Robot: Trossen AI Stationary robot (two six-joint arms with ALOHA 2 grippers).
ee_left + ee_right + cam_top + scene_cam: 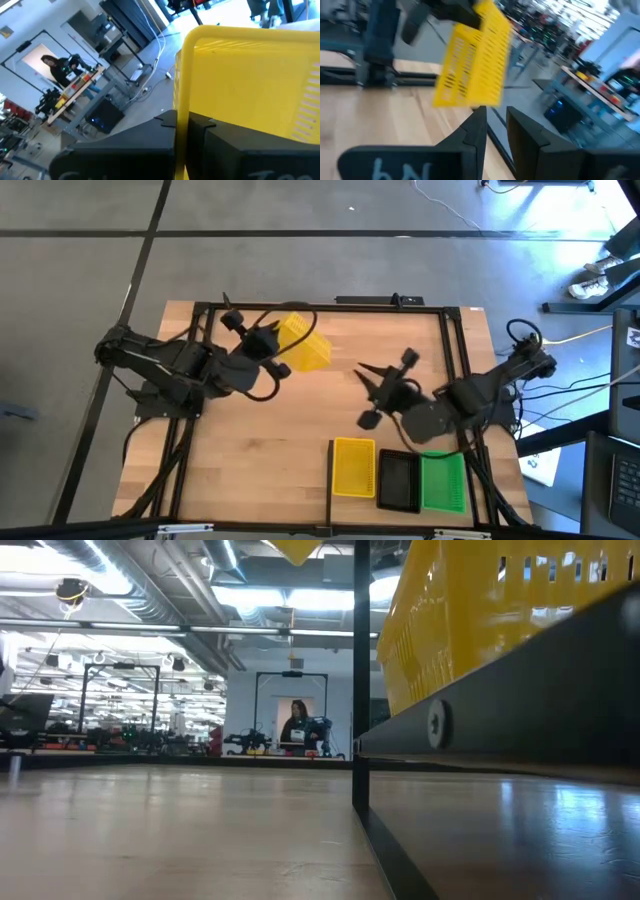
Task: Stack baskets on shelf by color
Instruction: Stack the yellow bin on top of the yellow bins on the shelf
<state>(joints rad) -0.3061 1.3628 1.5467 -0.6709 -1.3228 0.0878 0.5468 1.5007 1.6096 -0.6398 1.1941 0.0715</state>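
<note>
My left gripper is at the table's far left and is shut on a yellow basket, which is up in the air; one corner shows in the low view. To its right, my right gripper stands open over the table's middle, apart from that basket and touching nothing. At the near edge a yellow basket, a black one and a green one lie side by side. In the low view the yellow one rests with its underside on the shelf's dark edge. My left gripper pinches one wall of the yellow basket at its rim between its two fingers. The fingers come nearly level from the table's left. The basket is lifted clear of the table and tilted up on edge.
Black frame rails run along the table's sides and far edge. Bare planked tabletop lies between the arms and the near edge. A black upright post stands by the shelf. A person is far off in the room.
</note>
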